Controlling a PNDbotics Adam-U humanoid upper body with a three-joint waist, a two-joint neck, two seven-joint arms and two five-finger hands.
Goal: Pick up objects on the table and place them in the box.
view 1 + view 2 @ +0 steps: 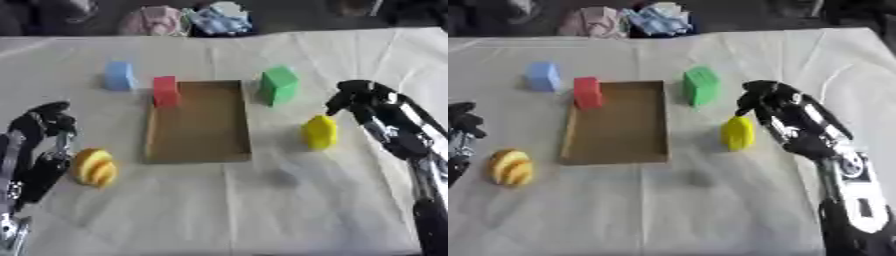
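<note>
Hovering just beside yellow block (319,132), right robot hand (357,98) fingers curled, empty, box (199,121) left of block

Table cover (262,210): creased, matt off-white cloth | box (199,122): dull brown cardboard | blocks, red (165,91) and green (278,85): smooth, matt | right hand (776,102): black with silver metal

Box (198,150) mid-table — blocks (278,85) behind, on both sides.
</note>
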